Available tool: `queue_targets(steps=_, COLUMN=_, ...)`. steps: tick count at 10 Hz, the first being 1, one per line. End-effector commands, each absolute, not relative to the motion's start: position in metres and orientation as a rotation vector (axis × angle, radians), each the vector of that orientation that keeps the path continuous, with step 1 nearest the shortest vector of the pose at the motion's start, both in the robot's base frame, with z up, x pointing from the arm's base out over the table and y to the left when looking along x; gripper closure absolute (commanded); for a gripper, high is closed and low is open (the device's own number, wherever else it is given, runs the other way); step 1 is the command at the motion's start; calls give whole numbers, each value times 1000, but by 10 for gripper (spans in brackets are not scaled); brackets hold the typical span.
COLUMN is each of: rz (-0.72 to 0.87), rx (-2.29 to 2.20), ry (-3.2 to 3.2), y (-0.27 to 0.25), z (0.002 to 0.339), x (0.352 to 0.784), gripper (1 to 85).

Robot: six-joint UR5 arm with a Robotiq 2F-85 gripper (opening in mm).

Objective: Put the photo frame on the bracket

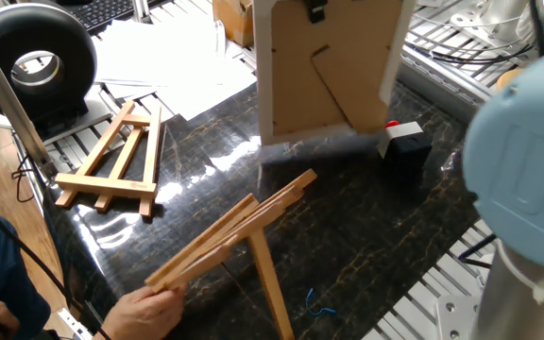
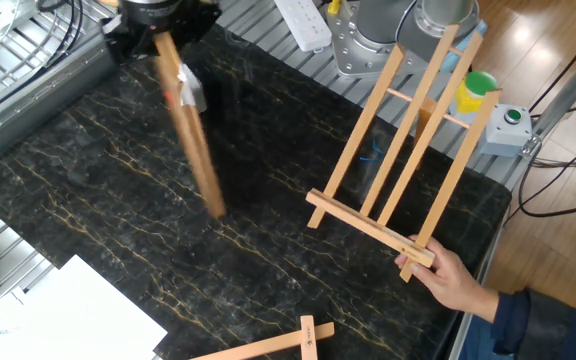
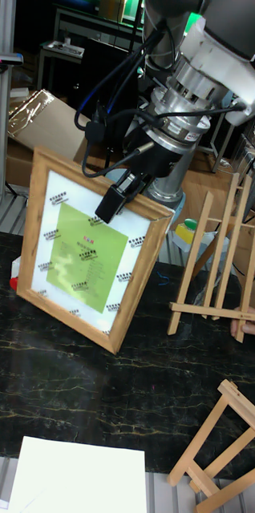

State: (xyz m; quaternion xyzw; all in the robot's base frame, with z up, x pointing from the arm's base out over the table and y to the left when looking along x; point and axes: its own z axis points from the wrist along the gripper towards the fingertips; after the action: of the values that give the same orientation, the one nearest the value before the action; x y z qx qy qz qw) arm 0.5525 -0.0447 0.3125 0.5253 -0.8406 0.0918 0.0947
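Observation:
The photo frame point(image 1: 333, 66) hangs clear of the dark table, brown back and stand flap facing the one fixed view. From the front it shows a wood border and a green print point(image 3: 87, 256) and is tilted. My gripper point(image 3: 115, 204) is shut on its top edge, which is also where the gripper point(image 1: 315, 11) sits in the one fixed view. In the other fixed view the frame point(image 2: 190, 145) appears edge-on and blurred. The bracket point(image 2: 408, 150) stands to the frame's right, propped on its rear leg point(image 1: 267, 279). A person's hand point(image 2: 448, 280) holds its lower ledge.
A smaller A-shaped easel point(image 1: 111, 161) lies flat at the table's left. A black-and-white box point(image 1: 404, 144) sits behind the frame. White papers point(image 1: 168, 57), a black ring point(image 1: 31, 61) and the robot's blue joint cap point(image 1: 527, 170) border the table.

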Motion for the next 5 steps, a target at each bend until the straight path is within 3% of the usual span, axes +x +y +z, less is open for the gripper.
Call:
queue_targets(steps=1, rz=303, rx=1669, ry=-2504, y=-39, z=312, x=571, gripper=840)
queue_targets(steps=5, rz=358, rx=1815, ry=-2371, y=-49, z=315, x=577, gripper=840)
